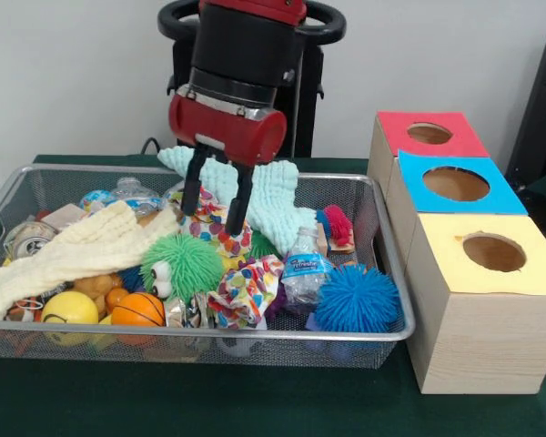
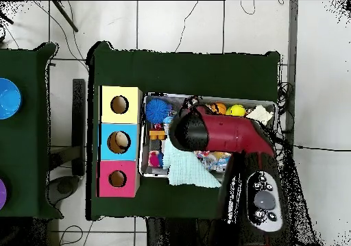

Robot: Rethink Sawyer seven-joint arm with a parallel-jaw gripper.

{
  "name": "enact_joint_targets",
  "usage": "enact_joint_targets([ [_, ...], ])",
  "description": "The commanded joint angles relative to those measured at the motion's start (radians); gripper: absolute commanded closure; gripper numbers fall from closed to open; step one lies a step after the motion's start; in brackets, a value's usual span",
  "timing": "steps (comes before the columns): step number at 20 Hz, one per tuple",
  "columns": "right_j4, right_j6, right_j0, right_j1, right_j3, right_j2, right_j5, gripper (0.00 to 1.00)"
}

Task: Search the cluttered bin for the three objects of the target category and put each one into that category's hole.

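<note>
Tool (image 1: 217,202) hung low over the middle of the wire bin (image 1: 382,332), two black fingers (image 1: 239,198) spread apart and pointing down, nothing pinched between them. Touched or nearly touched a patterned, confetti-coloured cloth (image 1: 211,226) right under the tips; could not tell which. Just behind the fingers lay a pale mint knitted cloth (image 1: 275,202), draped up over the bin's far wall. To the picture's left of the tool stretched a cream knitted cloth (image 1: 77,253), and just below it sat a green spiky ball with eyes (image 1: 184,265). Further toward the near wall: an orange basketball-style ball (image 1: 137,311), a yellow ball (image 1: 69,309), a second piece of bright patterned wrapping (image 1: 247,291), a small water bottle (image 1: 303,270) standing roughly upright, and a blue spiky ball (image 1: 355,299) in the near right corner. Beside the bin, on the green bench (image 1: 255,401), stood three wooden boxes in a row, each with a round hole on top: a yellow-topped box (image 1: 490,255) nearest, a blue-topped box (image 1: 455,185) in the middle, a red-topped box (image 1: 429,133) farthest, all well apart from the tool. From overhead, the red arm (image 2: 230,135) covered most of the bin (image 2: 147,173), with the mint cloth (image 2: 188,171) showing at its edge and the three boxes (image 2: 119,140) lined along the bin's side. Target category not discernible from the views.
</note>
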Motion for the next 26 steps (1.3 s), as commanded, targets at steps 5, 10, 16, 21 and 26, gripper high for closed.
enact_joint_targets([
  [5,-0.169,-0.635,-0.232,-0.087,0.157,0.508,0.097,0.0],
  [10,-0.174,-0.72,-0.292,-0.076,0.203,0.624,0.149,0.0],
  [16,-0.204,-0.689,-0.264,-0.099,0.246,0.616,0.136,0.0],
  [21,-0.229,-0.64,-0.265,-0.103,0.305,0.624,0.099,0.0],
  [26,-0.278,-0.547,-0.232,-0.098,0.355,0.584,0.03,0.0],
])
